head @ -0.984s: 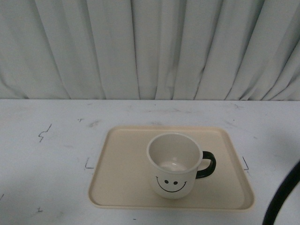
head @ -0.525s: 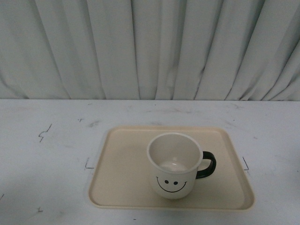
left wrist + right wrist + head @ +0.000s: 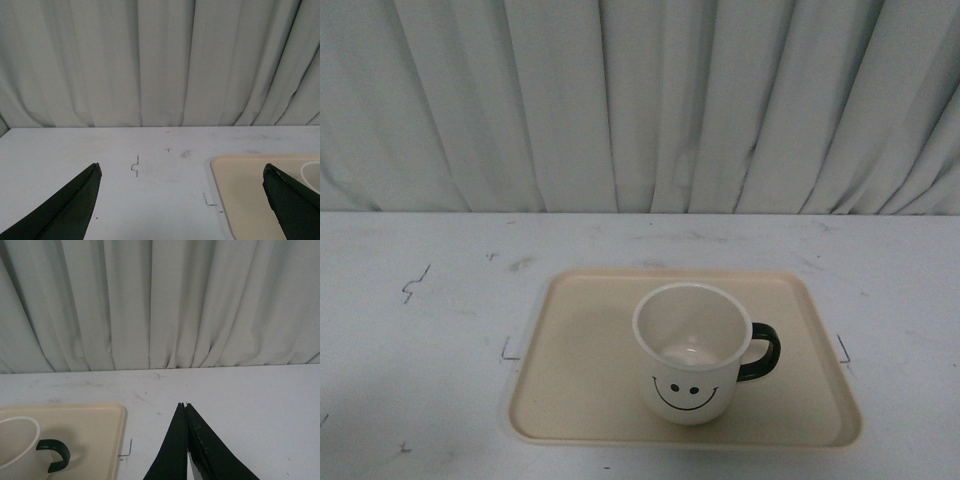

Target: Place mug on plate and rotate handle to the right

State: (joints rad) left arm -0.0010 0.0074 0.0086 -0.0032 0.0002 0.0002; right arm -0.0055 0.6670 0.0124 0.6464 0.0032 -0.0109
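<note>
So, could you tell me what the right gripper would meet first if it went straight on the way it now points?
Probably nothing on the table. The right gripper, shut, aims over bare white tabletop toward the curtain; the tray and mug handle lie off to one side. Depth is unclear, so the curtain is only a guess.

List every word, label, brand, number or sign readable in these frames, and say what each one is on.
No readable words, labels, brands or numbers in any view.
The cream-white cylindrical mug on the flat beige rectangular tray carries only a black smiley face drawing, no lettering.
The white table shows only small dark pen-like corner marks and scuffs, not characters.
</note>
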